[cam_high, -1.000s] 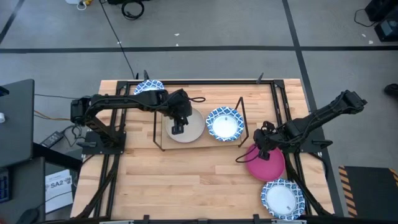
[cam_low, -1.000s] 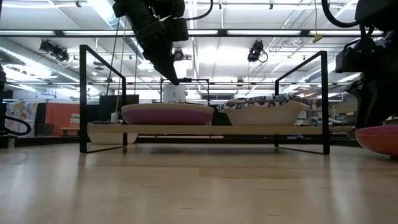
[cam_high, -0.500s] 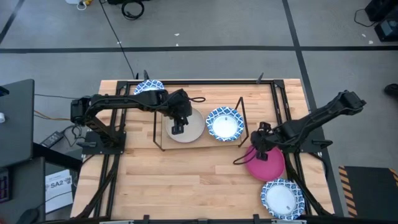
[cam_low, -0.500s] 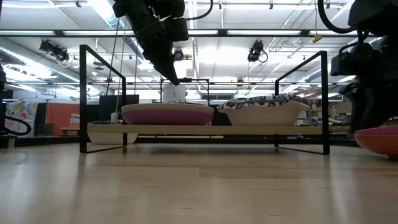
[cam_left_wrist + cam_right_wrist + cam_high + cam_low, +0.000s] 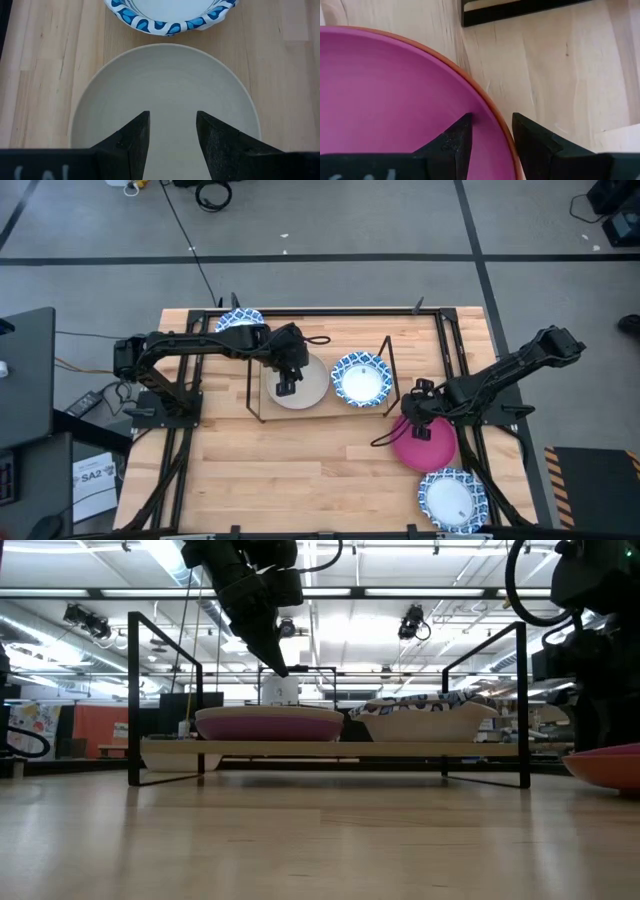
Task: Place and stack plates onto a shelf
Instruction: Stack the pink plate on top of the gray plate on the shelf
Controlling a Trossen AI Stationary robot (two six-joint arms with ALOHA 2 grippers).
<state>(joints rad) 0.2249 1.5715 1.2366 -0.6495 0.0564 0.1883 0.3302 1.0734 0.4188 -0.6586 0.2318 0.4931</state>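
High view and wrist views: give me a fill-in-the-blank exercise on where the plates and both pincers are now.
1. The left pincer hangs open above the ____ plate on the shelf.
2. The right pincer straddles the rim of the ____ plate.
3. Beside the beige plate, the shelf also holds a ____ patterned plate.
4. The magenta plate lies on the ____, not on the shelf.

Missing words: beige; magenta; blue-and-white; table
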